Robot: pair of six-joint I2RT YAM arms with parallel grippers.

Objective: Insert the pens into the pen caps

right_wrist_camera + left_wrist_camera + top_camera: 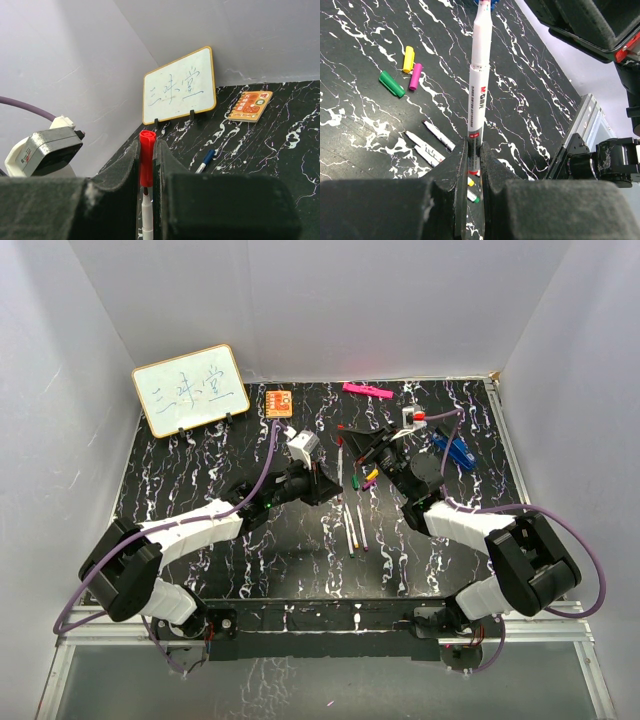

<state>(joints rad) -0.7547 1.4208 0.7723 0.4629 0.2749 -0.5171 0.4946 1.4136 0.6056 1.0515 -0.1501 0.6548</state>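
Observation:
My left gripper [474, 150] is shut on a white pen [479, 95] with a red band and holds it off the table, pointing at my right gripper. My right gripper [146, 150] is shut on the red cap [146, 157]. The pen's dark nib [146, 191] sits right at the cap's open end. In the top view both grippers, left [325, 485] and right [368, 452], meet mid-table. Green [392, 84], yellow [408, 59] and purple [415, 76] caps lie loose. Three bare pens [352, 525] lie beside them. A blue-capped pen [205, 160] lies farther back.
A whiteboard [190, 390] and an orange notebook [279, 402] are at the back left. A flat pink bar [366, 391] lies at the back. A blue object [452, 448] lies at the back right.

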